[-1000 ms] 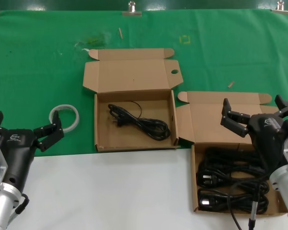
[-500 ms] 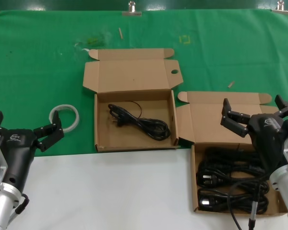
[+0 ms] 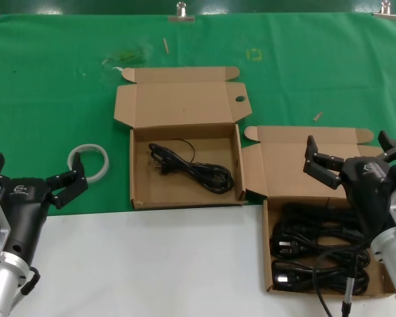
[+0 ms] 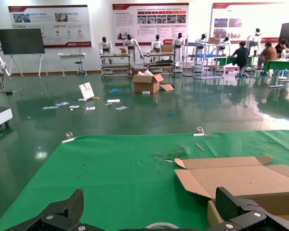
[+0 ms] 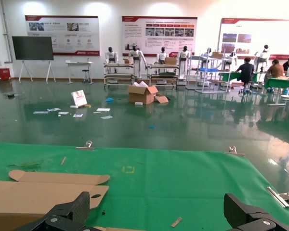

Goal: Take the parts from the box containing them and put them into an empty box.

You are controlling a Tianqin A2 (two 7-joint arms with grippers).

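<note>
Head view: two open cardboard boxes sit on the green-covered tabletop [image 3: 53, 79]. The centre box [image 3: 185, 165] holds one black power cord [image 3: 191, 168], its long axis running from far left toward near right. The right box [image 3: 317, 218] holds a pile of coiled cords [image 3: 317, 257], too tangled to count. The right tool [image 3: 353, 158] hovers over it, fingers spread; the left tool [image 3: 36, 178] waits open near a white tape ring [image 3: 89, 162].

Left wrist view: spread fingertips [image 4: 62, 211] frame green cloth and the tape ring's edge.

Right wrist view: parted fingertips [image 5: 72, 211] above the green cloth.
</note>
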